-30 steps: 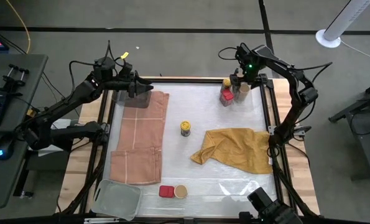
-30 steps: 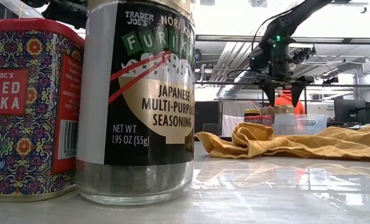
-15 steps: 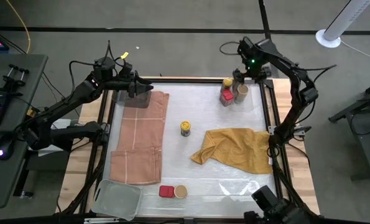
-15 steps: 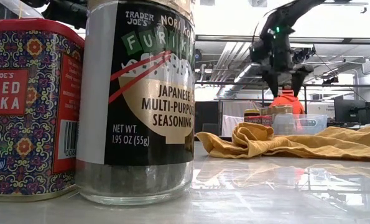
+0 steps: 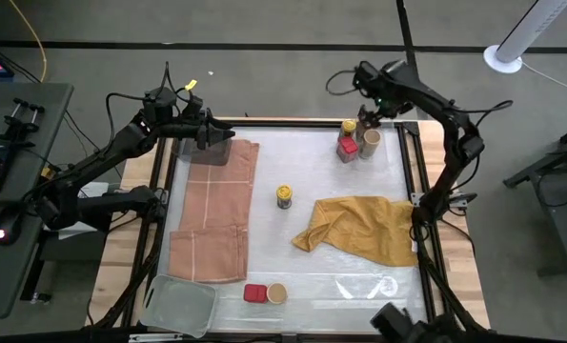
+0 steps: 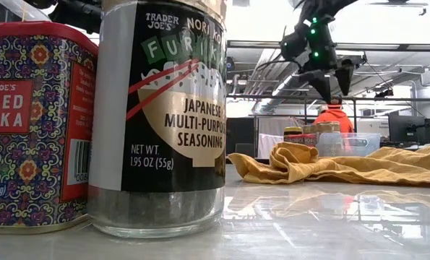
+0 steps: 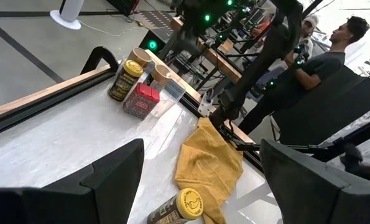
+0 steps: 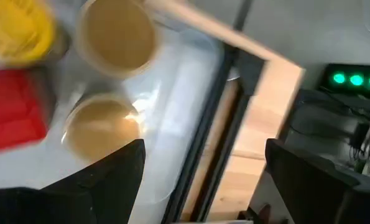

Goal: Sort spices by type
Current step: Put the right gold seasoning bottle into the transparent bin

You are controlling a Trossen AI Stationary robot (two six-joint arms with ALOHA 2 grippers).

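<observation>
I'm seeing the right gripper [image 5: 367,112] hanging wide open, holding nothing, over the jars [image 5: 370,140]; since a second ago it's been rising.

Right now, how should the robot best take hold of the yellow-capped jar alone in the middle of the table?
Probably from straight above: the yellow-capped jar stands upright with free space all around, so fingers can close across its round sides just under the cap.
</observation>
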